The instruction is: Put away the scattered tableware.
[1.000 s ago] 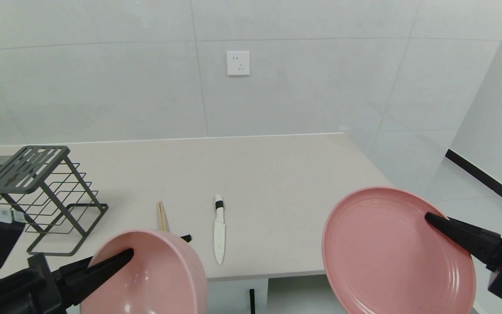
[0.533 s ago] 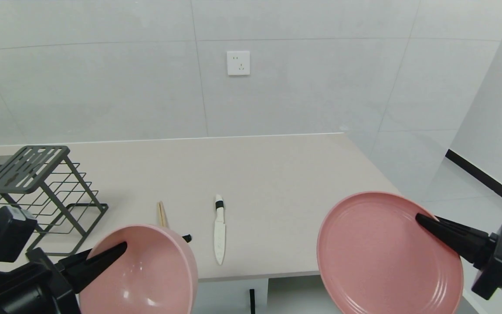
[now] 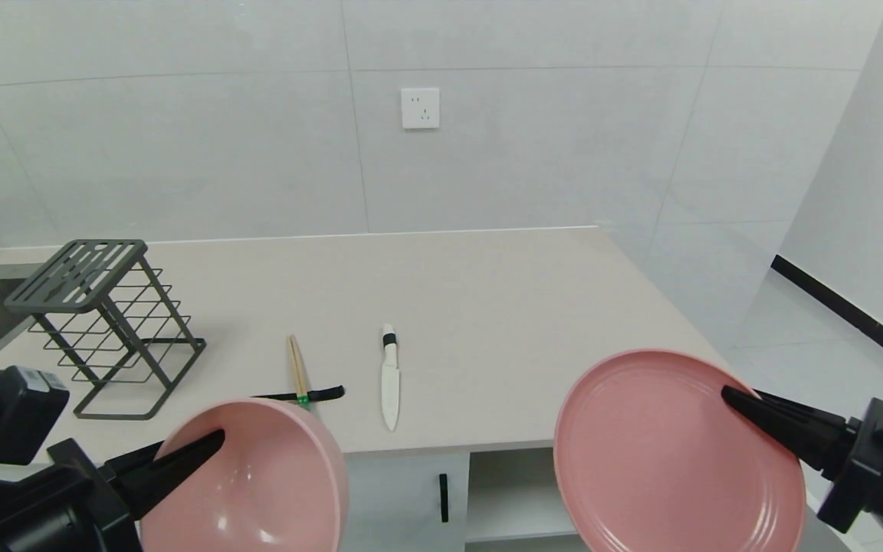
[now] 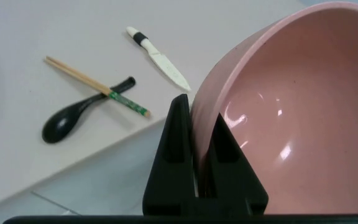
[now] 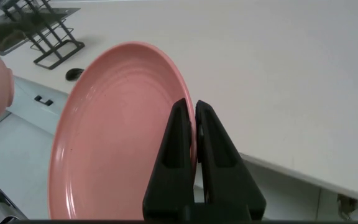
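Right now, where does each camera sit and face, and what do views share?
Head view: on the head, facing forward and down at the counter; both arms show, left gripper on the pink bowl, right gripper on the pink plate.
Left wrist view: on that wrist, facing along its fingers past the bowl to knife, chopsticks and spoon.
Right wrist view: on that wrist, facing along its fingers over the plate toward the rack.
Shared: head and left wrist views both show the knife.

A glossy pink round bowl (image 3: pixel 273 479) and a pink round plate (image 3: pixel 664 460) ringed with faint concentric grooves. The slim white knife (image 3: pixel 389 376) carries a black band, the pale wooden chopsticks (image 3: pixel 297 368) a green one. The plastic spoon (image 3: pixel 323 394) is black, the metal wire rack (image 3: pixel 77 272) dark grey, the table (image 3: pixel 503 307) plain beige.
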You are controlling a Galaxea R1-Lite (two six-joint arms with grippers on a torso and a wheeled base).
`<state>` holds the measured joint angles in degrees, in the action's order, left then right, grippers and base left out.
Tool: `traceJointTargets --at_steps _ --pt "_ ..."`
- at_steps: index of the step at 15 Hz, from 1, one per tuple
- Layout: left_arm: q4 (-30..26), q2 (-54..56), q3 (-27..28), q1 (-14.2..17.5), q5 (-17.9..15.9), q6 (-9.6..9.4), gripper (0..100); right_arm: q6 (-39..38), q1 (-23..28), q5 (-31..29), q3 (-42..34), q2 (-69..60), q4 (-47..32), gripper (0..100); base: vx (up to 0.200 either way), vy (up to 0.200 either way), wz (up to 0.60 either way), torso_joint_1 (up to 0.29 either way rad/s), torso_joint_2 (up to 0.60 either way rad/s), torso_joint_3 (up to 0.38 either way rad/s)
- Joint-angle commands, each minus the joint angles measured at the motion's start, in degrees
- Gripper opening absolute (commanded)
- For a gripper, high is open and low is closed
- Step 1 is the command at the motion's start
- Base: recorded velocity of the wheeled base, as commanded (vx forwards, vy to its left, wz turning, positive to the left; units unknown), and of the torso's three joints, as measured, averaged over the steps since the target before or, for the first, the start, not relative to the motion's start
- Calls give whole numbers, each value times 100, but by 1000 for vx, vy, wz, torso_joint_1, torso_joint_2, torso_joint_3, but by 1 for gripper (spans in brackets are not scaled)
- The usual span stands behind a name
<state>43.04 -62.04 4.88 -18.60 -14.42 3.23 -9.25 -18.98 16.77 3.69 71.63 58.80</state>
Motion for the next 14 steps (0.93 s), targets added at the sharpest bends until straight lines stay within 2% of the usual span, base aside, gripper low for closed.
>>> traceJointTargets --at_steps 1,3,6,11,14 --pt "2 -19 -4 -3 1 2 0 -6 0 1 9 9 0 0 0 0 0 0 0 0" --pt "2 -19 -4 -3 1 2 0 -6 0 1 9 9 0 0 0 0 0 0 0 0" --pt "-7 -19 -4 -3 1 2 0 -6 0 1 9 0 9 0 0 0 -600 -59 134 71" --pt "-7 -19 -13 -3 1 -7 0 2 0 1 9 -9 0 0 0 0 0 -117 258 121" --pt "2 16 -22 -3 1 -15 0 2 0 1 9 -9 0 0 -200 0 0 -6 32 14"
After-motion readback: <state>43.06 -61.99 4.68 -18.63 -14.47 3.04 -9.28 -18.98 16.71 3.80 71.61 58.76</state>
